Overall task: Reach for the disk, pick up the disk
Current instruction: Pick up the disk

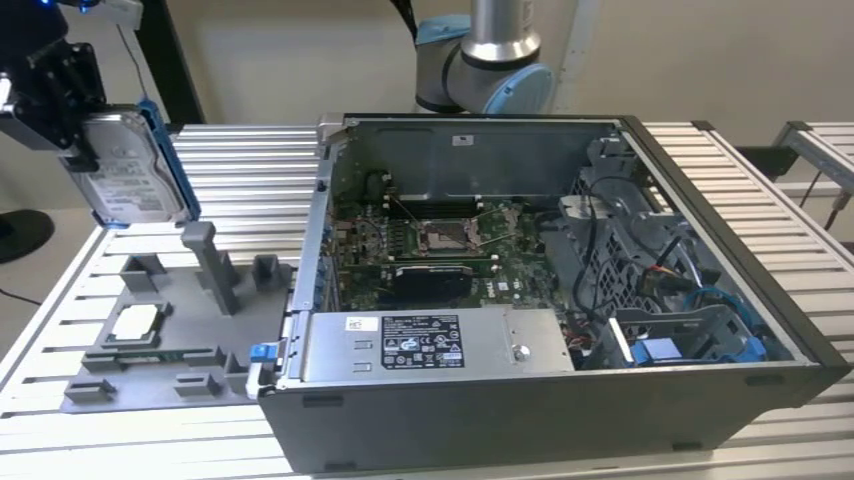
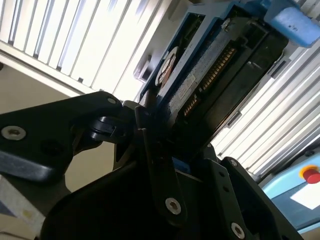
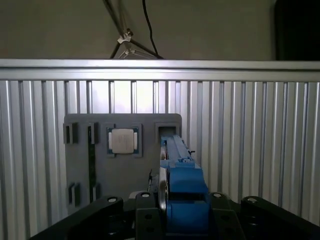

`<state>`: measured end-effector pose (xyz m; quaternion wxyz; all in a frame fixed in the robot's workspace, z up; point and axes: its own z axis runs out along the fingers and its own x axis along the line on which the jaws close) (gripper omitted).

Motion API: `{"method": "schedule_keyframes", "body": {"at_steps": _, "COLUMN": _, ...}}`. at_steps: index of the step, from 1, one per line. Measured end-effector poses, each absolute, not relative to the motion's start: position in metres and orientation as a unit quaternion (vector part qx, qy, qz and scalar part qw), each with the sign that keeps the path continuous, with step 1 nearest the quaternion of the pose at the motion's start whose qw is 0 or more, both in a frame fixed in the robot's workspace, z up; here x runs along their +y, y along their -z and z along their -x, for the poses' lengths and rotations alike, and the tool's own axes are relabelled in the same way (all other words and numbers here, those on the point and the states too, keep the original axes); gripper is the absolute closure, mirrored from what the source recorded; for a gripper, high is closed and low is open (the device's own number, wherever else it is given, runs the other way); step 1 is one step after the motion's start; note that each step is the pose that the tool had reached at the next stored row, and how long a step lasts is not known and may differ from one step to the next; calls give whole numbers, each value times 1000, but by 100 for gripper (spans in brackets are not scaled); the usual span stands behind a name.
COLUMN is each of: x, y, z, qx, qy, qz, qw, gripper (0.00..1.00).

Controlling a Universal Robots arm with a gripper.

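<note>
hanging at the exterior view's left, the tool (image 1: 74, 125) is clamped tight on the disk (image 1: 134, 175), which is held upright in the air above the grey tray (image 1: 147, 350) on the slatted tabletop (image 1: 247, 150). a small square chip (image 1: 136, 325) sits in the tray. the open computer case (image 1: 534, 420) stands just beside it, toward the exterior view's right.
</note>
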<state>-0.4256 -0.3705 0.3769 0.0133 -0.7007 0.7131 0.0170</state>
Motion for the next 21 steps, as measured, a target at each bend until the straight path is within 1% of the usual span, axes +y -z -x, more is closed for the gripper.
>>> {"method": "schedule_keyframes", "body": {"at_steps": 21, "x": -371, "y": -430, "z": 426, "qx": 710, "qy": -17, "qz": 703, "qw": 13, "gripper": 100}}
